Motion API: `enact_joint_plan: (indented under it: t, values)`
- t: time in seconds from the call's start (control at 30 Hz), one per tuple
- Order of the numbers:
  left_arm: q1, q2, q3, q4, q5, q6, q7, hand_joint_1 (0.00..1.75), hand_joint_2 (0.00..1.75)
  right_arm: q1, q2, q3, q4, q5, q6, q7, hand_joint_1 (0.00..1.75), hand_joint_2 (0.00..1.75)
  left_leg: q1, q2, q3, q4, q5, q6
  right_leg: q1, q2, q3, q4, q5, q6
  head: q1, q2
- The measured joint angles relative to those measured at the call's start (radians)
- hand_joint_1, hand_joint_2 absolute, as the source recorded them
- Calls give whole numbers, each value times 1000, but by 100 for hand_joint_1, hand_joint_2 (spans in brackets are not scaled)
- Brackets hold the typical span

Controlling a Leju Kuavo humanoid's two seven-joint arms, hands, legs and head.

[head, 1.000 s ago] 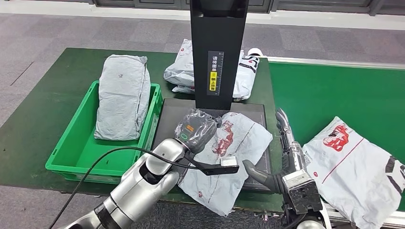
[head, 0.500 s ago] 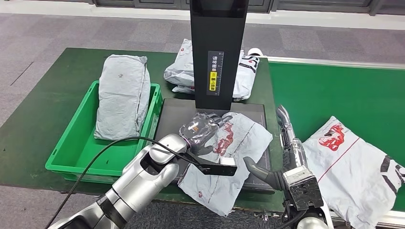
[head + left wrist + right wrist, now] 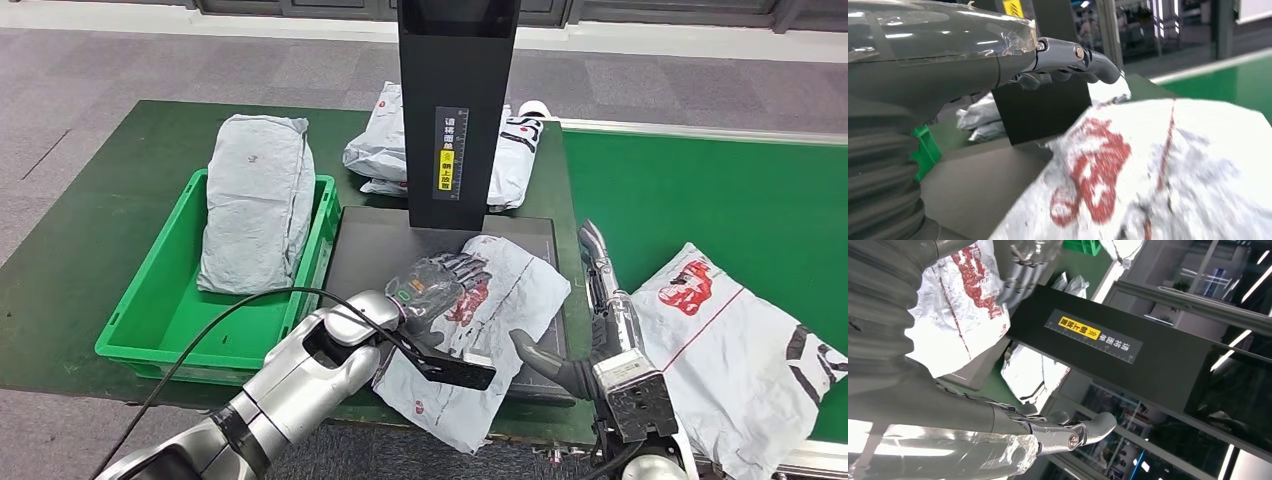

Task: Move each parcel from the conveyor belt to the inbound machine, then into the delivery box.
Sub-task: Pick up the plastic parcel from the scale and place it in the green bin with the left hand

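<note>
While the left hand (image 3: 437,285) lies flat with fingers spread on a white parcel with red print (image 3: 500,310), it holds nothing; since half a second ago it has come down over the parcel and opened its fingers, and the left arm has stretched further over the table edge. From the left wrist camera the fingers (image 3: 1075,55) hang just above the parcel (image 3: 1168,170), slightly curled and apart. That parcel rests on the dark platform of the inbound machine (image 3: 375,245), its near corner hanging over the table's front edge, in the same place as before. To its right, the right hand (image 3: 590,330) stands on edge beside the platform, fingers straight and thumb out toward the parcel, empty and unchanged. Further right, a second white and red parcel (image 3: 745,340) lies on the green conveyor belt (image 3: 690,190) and has shifted slightly to the left since the earlier frame. The machine's black upright column (image 3: 458,110) rises behind the platform, with more white parcels (image 3: 380,150) piled at its base. On the left, a green delivery box (image 3: 160,300) holds a grey parcel (image 3: 255,200)
</note>
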Motion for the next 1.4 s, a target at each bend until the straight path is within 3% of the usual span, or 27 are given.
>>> enact_joint_plan:
  t: [0.1,0.13,0.23,0.27,0.57,1.0,1.1,1.23,1.4]
  values:
    - [-5,2,-23,23,4,-18,-20,5,175,0,-1,0,1,-4,0,-3,0,175,0,0,0,0,0,0,0,0,0,0,0,0,0,0]
    - [-7,2,-31,31,5,-23,-24,25,175,0,-2,0,2,-5,0,-3,0,175,0,0,0,0,0,0,0,0,0,0,0,0,0,0]
    - [-12,4,-56,58,7,-37,-37,150,175,0,-5,0,7,-10,0,-3,0,175,0,0,0,0,0,0,0,0,0,0,0,0,0,0]
    - [-13,4,-65,67,8,-43,-43,173,175,0,-6,0,8,-12,0,-3,0,175,0,0,0,0,0,0,0,0,0,0,0,0,0,0]
    - [-25,4,-135,132,20,-60,-72,175,175,0,-7,0,10,-16,6,-2,0,175,0,0,0,0,0,0,0,0,0,0,0,0,0,0]
    - [-29,9,-160,148,34,-62,-73,175,175,1,-7,0,9,-13,7,1,0,175,0,0,0,0,0,0,0,0,0,0,0,0,0,0]
    - [-31,14,-162,142,39,-38,-45,175,175,4,-7,0,7,-11,6,3,0,175,0,0,0,0,0,0,0,0,0,0,0,0,0,0]
    - [-31,31,-152,91,12,89,58,175,175,22,-6,-7,-10,-8,-5,10,0,175,0,0,0,0,0,0,0,0,0,0,0,0,0,0]
    - [-34,60,-73,-37,-13,153,124,175,175,45,-6,-35,-30,-8,-10,16,0,175,0,0,0,0,0,0,0,0,0,0,0,0,0,0]
